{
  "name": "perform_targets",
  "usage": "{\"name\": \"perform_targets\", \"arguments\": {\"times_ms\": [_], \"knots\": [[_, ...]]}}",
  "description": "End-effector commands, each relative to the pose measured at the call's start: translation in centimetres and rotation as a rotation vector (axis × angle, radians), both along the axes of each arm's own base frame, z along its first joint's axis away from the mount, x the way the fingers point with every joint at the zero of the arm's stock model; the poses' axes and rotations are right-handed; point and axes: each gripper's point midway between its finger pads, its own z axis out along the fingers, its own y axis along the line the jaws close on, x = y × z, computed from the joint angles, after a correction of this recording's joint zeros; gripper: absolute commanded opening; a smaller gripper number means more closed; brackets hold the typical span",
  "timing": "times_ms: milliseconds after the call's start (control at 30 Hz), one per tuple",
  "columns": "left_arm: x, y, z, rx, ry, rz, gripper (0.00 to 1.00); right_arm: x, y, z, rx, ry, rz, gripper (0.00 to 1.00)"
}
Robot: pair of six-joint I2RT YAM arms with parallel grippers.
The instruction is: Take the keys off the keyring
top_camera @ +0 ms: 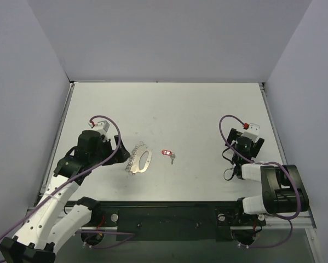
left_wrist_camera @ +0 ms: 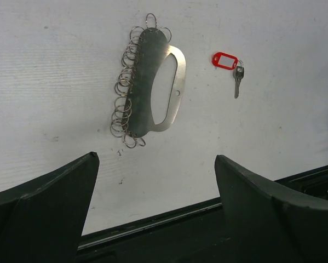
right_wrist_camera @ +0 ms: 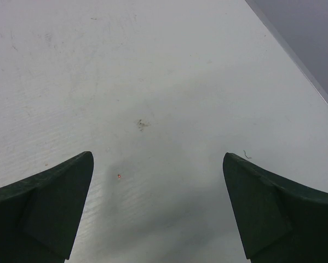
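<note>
The keyring (top_camera: 141, 160) is a flat metal holder with several small wire rings along one edge; it lies flat on the white table and also shows in the left wrist view (left_wrist_camera: 153, 82). The grey metal key (top_camera: 168, 154) with a red plastic tag on a small ring lies apart from it, just to its right, and shows in the left wrist view (left_wrist_camera: 229, 64) too. My left gripper (top_camera: 121, 154) is open and empty, just left of the keyring. My right gripper (top_camera: 241, 147) is open and empty over bare table at the right.
The white table (top_camera: 196, 115) is walled at the back and both sides. A black rail (top_camera: 164, 216) runs along the near edge by the arm bases. Small scuff marks (right_wrist_camera: 142, 124) show on the table in the right wrist view.
</note>
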Motion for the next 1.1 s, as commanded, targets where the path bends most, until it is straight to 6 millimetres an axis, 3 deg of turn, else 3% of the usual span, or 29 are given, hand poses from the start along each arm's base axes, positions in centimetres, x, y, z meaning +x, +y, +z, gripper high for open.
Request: {"name": "perform_targets", "arguments": {"times_ms": [0, 333, 500, 600, 633, 667, 700, 767, 800, 833, 867, 900, 1000, 1033, 1067], "knots": [[1.1, 0.8, 0.3, 0.049, -0.018, 0.053, 0.98, 1.1, -0.1, 2.1, 0.008, -0.089, -0.019, 1.00], [1.3, 0.7, -1.9, 0.109, 0.097, 0.064, 0.98, 1.1, -0.1, 2.1, 0.007, -0.088, -0.017, 1.00], [1.3, 1.4, -2.1, 0.133, 0.098, 0.106, 0.98, 0.0, -0.3, 3.9, -0.085, -0.028, -0.072, 1.00], [1.3, 0.9, -1.7, 0.120, 0.090, 0.076, 0.98, 0.7, 2.1, 8.1, -0.076, 0.023, -0.016, 1.00], [1.5, 0.8, -1.3, 0.111, 0.079, 0.072, 0.98, 2.0, 3.6, 11.3, -0.019, -0.047, 0.035, 1.00], [1.3, 0.8, -0.9, 0.103, 0.066, 0.064, 0.98, 1.5, 4.6, 11.4, 0.063, -0.026, 0.052, 1.00], [1.4, 0.8, -0.6, 0.098, 0.053, 0.067, 0.98, 2.3, 6.4, 13.4, 0.144, -0.065, 0.133, 1.00], [1.2, 0.7, 0.0, 0.079, 0.025, 0.063, 0.98, 2.5, 8.8, 14.6, 0.273, -0.049, 0.209, 1.00], [1.1, 0.6, 0.5, 0.065, 0.001, 0.054, 0.98, 2.2, 9.8, 14.2, 0.316, -0.001, 0.240, 1.00], [1.1, 0.6, 0.7, 0.059, -0.014, 0.053, 0.98, 2.9, 12.0, 15.3, 0.360, 0.035, 0.337, 1.00], [0.9, 0.7, 0.6, 0.055, -0.025, 0.054, 0.98, 1.8, 12.7, 13.9, 0.372, 0.138, 0.358, 0.98], [1.0, 0.7, 0.8, 0.049, -0.040, 0.055, 0.98, 2.3, 14.9, 14.7, 0.409, 0.170, 0.447, 0.97], [0.5, 0.0, 1.3, 0.018, -0.041, 0.013, 0.98, 0.9, 18.2, 13.8, 0.397, 0.341, 0.605, 0.94], [0.5, -0.1, 1.4, 0.017, -0.041, 0.008, 0.98, 0.8, 20.2, 14.1, 0.399, 0.375, 0.686, 0.94], [0.5, -0.2, 1.9, 0.016, -0.051, -0.006, 0.98, -0.1, 20.5, 13.4, 0.362, 0.447, 0.732, 0.92]]}}
